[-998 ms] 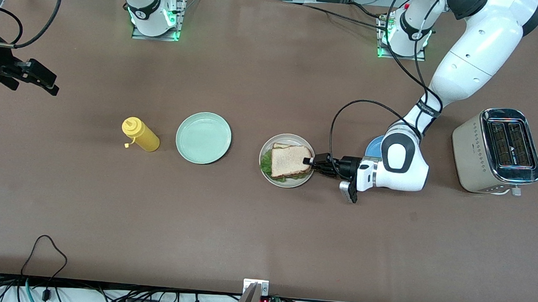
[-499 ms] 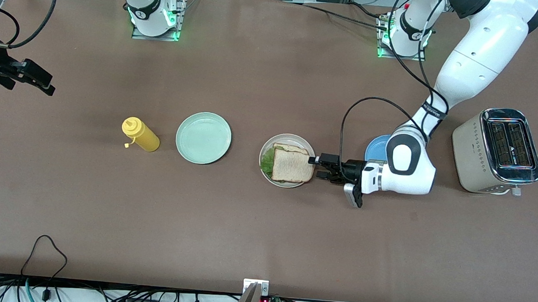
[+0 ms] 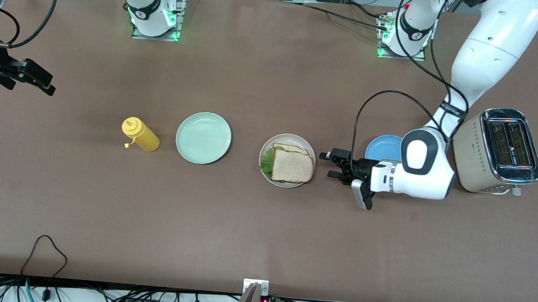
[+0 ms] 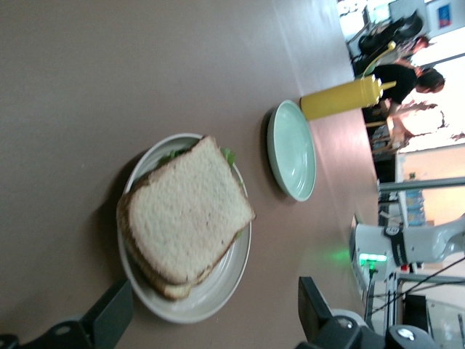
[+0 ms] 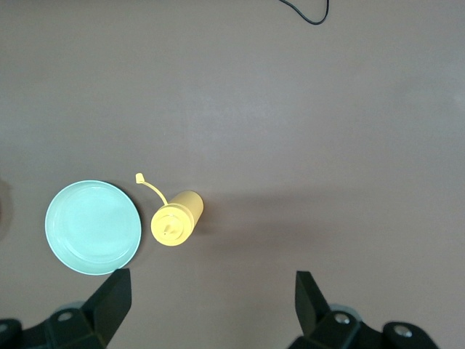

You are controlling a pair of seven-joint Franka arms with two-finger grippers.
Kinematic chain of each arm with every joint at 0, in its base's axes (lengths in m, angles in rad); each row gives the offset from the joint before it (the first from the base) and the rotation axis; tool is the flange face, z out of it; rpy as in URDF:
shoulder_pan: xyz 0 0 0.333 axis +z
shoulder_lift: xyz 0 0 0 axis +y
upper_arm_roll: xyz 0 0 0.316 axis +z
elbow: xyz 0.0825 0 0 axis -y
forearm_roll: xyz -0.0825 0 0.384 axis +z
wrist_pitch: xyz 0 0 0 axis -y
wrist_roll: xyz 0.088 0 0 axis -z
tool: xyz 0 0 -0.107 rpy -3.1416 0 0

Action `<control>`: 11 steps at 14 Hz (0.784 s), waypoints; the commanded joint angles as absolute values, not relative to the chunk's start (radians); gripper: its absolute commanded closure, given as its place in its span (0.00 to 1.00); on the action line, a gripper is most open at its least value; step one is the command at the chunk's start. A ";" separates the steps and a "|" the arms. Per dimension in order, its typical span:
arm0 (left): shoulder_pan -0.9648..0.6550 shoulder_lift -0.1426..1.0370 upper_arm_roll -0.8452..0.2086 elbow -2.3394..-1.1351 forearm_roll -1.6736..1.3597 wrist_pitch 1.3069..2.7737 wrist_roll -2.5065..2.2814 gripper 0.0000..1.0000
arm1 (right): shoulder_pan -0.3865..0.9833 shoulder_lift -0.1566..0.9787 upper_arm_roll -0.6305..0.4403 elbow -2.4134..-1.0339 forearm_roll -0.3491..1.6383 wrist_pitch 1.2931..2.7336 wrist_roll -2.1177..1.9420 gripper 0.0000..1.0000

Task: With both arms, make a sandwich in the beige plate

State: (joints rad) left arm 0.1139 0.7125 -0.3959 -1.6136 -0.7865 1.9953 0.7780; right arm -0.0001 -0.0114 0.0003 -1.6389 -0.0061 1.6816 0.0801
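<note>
- You see the toaster [image 3: 497, 151] at the front view's right edge, with the left arm bent in front of it.
- Your left gripper [image 3: 335, 165] sits right of centre, jaws spread wide, holding nothing, just beside the beige plate [image 3: 265, 151].
- Your right gripper [image 3: 33, 77] waits at the upper left, open and empty.
- The sandwich [image 3: 291, 164] lies on the beige plate at centre.
- A mint green plate [image 3: 203, 137], blue plate [image 3: 382, 146] and yellow squeeze bottle [image 3: 140, 134] share that row.

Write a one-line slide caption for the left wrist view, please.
Open left gripper facing the finished sandwich on the beige plate.
</note>
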 commanded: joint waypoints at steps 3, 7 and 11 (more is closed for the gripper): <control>0.120 0.562 -0.336 -1.594 -0.580 1.791 0.544 0.00 | -0.006 -0.029 0.009 -1.637 -0.005 1.680 0.080 0.00; 0.129 0.509 -0.336 -1.488 -0.252 1.597 0.382 0.00 | -0.006 -0.031 0.011 -1.620 -0.006 1.677 0.060 0.00; 0.124 0.439 -0.339 -1.384 -0.037 1.401 0.295 0.00 | -0.002 -0.031 0.011 -1.612 -0.003 1.675 0.035 0.00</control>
